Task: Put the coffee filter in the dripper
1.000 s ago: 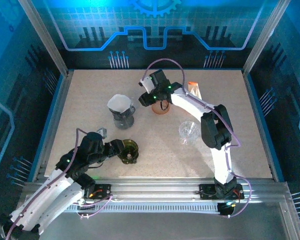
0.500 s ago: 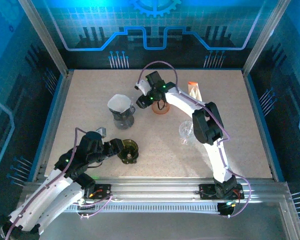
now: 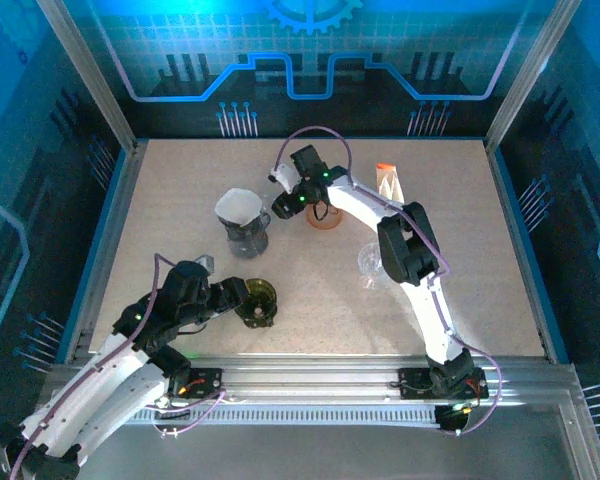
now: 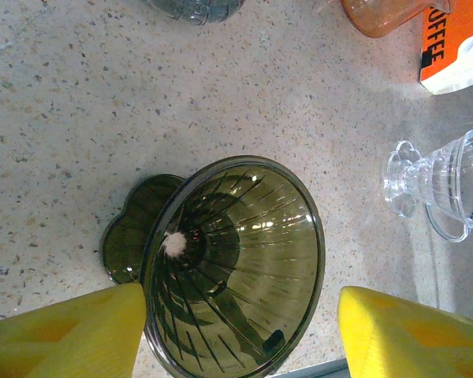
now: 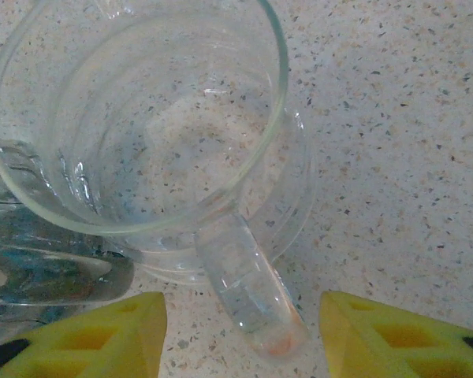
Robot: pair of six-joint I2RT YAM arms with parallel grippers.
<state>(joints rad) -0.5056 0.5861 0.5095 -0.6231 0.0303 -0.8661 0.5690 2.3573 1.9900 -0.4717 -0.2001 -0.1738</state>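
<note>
My right hand [image 5: 240, 335] has crept left toward the filter [image 3: 237, 206], which sits atop the grey vessel [image 3: 247, 238] toward the surface's far-left. Pickup likely next. Both hands gape empty, my left hand [image 4: 236, 319] straddling the olive dripper [image 4: 236, 252].

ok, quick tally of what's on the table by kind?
drippers: 2 (dark green dripper, clear dripper)
carafes: 2 (orange carafe, grey carafe)
paper filter: 1, sitting in the grey carafe
coffee box: 1
clear glass mug: 1
total: 7
</note>
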